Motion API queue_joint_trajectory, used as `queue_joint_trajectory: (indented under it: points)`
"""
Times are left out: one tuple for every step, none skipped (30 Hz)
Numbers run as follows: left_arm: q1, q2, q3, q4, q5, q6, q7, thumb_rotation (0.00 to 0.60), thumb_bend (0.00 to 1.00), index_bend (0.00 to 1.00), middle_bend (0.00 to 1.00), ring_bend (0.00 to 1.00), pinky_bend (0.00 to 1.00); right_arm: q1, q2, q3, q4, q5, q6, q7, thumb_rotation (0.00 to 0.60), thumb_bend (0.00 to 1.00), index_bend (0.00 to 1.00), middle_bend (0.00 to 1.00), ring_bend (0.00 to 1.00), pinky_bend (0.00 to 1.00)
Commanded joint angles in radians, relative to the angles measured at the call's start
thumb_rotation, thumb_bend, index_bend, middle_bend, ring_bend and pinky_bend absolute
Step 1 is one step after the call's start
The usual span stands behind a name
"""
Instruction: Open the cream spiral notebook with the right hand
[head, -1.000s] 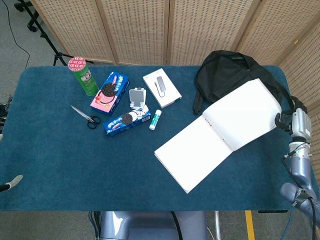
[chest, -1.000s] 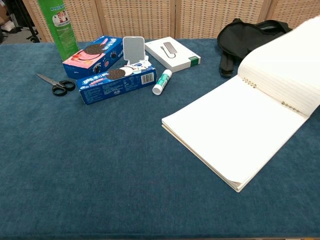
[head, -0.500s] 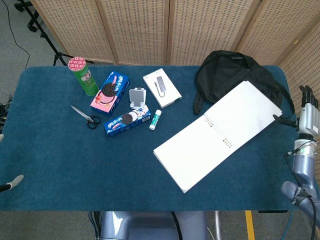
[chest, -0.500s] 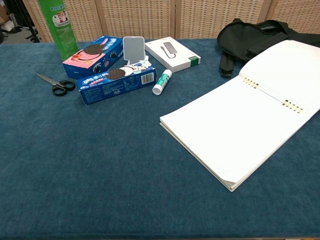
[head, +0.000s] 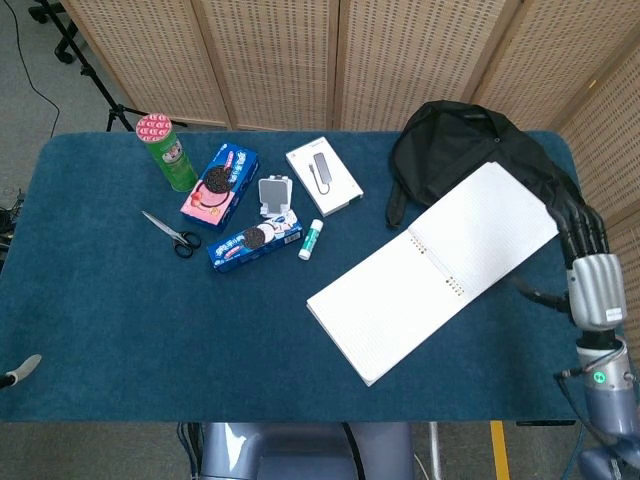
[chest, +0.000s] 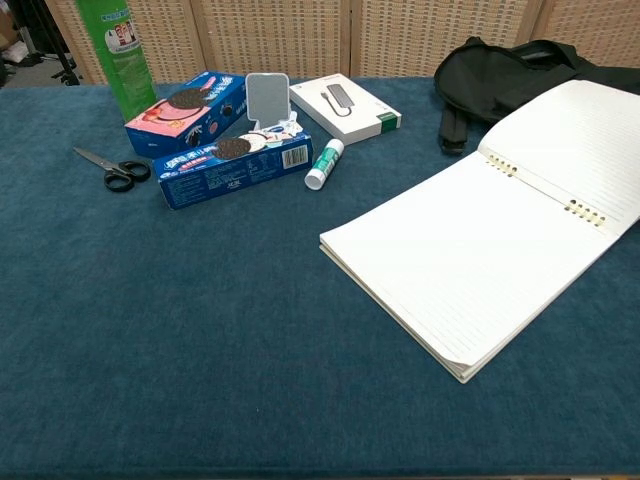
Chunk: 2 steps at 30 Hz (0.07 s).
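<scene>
The cream spiral notebook (head: 430, 270) lies open on the blue table, both lined leaves up and the spiral running across its middle. Its far leaf (chest: 570, 140) rests against the black backpack (head: 450, 150). My right hand (head: 590, 270) hovers at the table's right edge, just right of the notebook and apart from it. Its fingers are stretched out and spread, and it holds nothing. The chest view shows no hand. Only a pale tip of my left hand (head: 20, 370) shows at the lower left edge of the head view.
At the back left stand a green can (head: 165, 150), two cookie boxes (head: 220, 185) (head: 255, 240), a small white stand (head: 274, 195), a white box (head: 323, 175), a glue stick (head: 311, 239) and scissors (head: 170, 233). The backpack (chest: 500, 70) fills the far right corner.
The raised leaf has dropped flat onto the backpack. My right hand has let go of it, pulled back toward the near right edge and spread its fingers.
</scene>
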Motion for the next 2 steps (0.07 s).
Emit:
queue_joint_trajectory:
  points:
    - [0.004,-0.008,-0.001,0.002,0.004,0.009,0.013,0.6,0.0,0.0,0.0,0.0,0.0,-0.07,0.03,-0.087,-0.116,-0.089,0.055,-0.114,0.6,0.0,0.0,0.0,0.0,0.0]
    - [0.005,-0.01,0.001,0.003,0.008,0.011,0.016,0.6,0.0,0.0,0.0,0.0,0.0,-0.081,0.031,-0.104,-0.136,-0.102,0.058,-0.149,0.6,0.0,0.0,0.0,0.0,0.0]
